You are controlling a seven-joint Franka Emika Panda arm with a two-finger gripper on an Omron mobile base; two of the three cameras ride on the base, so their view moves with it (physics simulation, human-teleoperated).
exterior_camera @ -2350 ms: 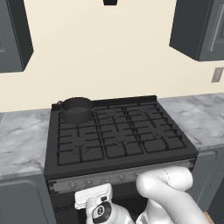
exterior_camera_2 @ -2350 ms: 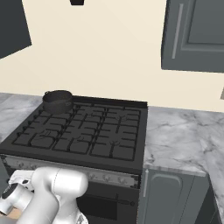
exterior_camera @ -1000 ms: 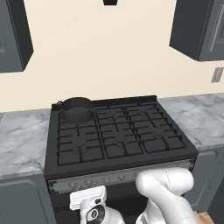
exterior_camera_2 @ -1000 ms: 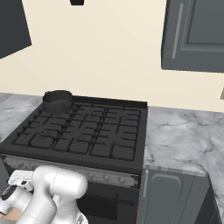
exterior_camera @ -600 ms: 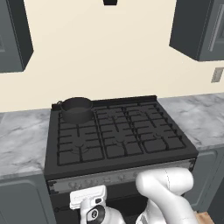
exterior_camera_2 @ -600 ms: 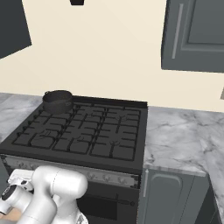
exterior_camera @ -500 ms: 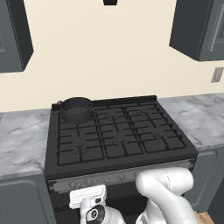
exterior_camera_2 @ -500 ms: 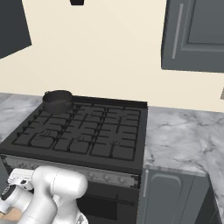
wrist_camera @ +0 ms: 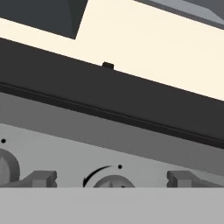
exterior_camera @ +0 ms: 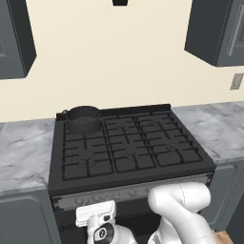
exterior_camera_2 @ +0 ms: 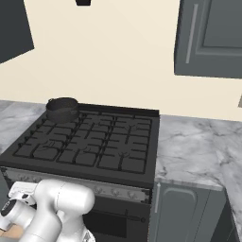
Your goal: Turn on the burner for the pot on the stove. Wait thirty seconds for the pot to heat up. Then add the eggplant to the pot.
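So the arm has crept a bit lower and further left over the last couple of seconds, and now the pincer (wrist_camera: 112, 178) sits right up at the silver knob strip (exterior_camera: 133, 193) on the front of the stove (exterior_camera: 143, 143). The fingers are spread as wide as they go, one tip on each side of a knob (wrist_camera: 109, 182), nothing pinched yet. My read is that it's lined up for the first step, turning on the burner, and nothing past that has started. The pot (exterior_camera: 84, 119) is parked on the back left burner, well away from the hand, upright and looking empty as far as I can tell. The tricky bit is that there's a second knob (wrist_camera: 6, 168) just off to one side (they all look alike), and I can't tell which one drives the pot's burner. Around it are grey marble tables (exterior_camera: 24, 157) on both sides and dark cabinets (exterior_camera: 217, 31) up top. Nothing's really blocking the hand, the strip is open in front of it.
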